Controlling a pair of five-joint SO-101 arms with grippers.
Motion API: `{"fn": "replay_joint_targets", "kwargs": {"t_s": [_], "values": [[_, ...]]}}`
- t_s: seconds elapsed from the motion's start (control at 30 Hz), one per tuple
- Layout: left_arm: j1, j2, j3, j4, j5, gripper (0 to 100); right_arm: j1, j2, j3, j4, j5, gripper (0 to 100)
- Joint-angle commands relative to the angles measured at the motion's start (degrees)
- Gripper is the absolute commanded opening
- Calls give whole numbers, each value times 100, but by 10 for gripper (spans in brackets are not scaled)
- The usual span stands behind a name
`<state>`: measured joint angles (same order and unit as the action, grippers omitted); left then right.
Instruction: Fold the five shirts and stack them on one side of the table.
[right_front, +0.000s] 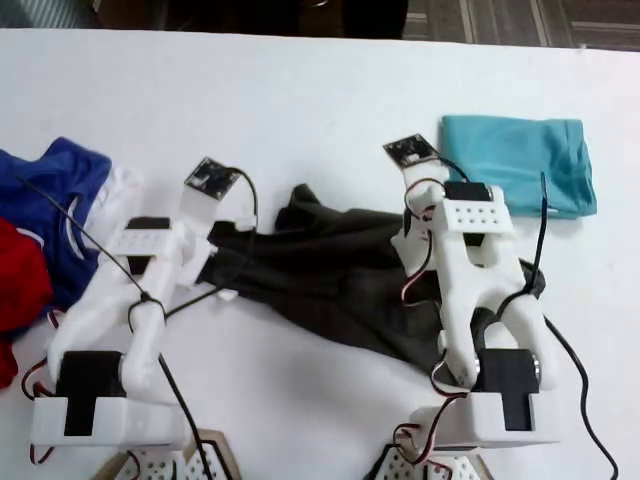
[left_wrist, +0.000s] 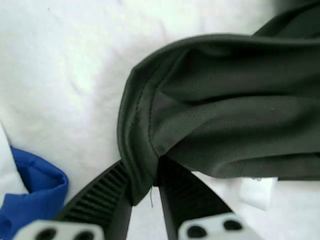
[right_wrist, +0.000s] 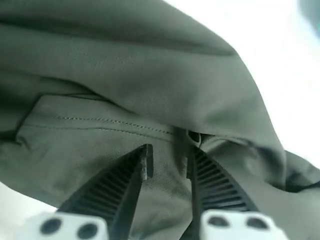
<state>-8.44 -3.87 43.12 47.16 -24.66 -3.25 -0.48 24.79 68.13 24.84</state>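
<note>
Gripping a bunched edge of the dark shirt (left_wrist: 225, 110), the left tool (left_wrist: 143, 169) is clamped tight, with cloth squeezed between its ribbed fingers (left_wrist: 112, 187). The right tool (right_wrist: 170, 157) sits at a stitched hem on the far side of the same garment, its jaws a little apart. Cloth lies between them, though whether any of it is pinched is hard to say from this angle.

From above, the dark shirt lies rumpled across the middle of the bench (right_front: 300, 90), between the two arms and partly under the right one. A teal shirt (right_front: 515, 165) lies folded flat near the right edge, well apart from the heap on the left, where a blue shirt (right_front: 50, 200), a red shirt (right_front: 20, 275) and a white shirt (right_front: 125, 190) lie loose together.

I judge the step in hand to be the second shirt, taken up at two points so that it can be spread or folded. One shirt looks done and three are untouched, so the task is early.

The next move calls for the right tool to close firmly on the hem. Both arms should then lift and draw apart together, so that the cloth goes taut without slipping from the left grip.
</note>
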Motion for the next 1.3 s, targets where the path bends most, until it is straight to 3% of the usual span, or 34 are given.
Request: {"fn": "replay_joint_targets", "kwargs": {"t_s": [0.0, 0.27, 1.27], "values": [[53, -35, -22, -62, 18, 27, 84, -13, -220, -110, -9, 117], [53, -35, -13, -62, 18, 27, 382, -4, -193, -84, 273, 120], [44, -35, -13, -62, 18, 27, 418, 629, -246, -400, 273, 119]]}}
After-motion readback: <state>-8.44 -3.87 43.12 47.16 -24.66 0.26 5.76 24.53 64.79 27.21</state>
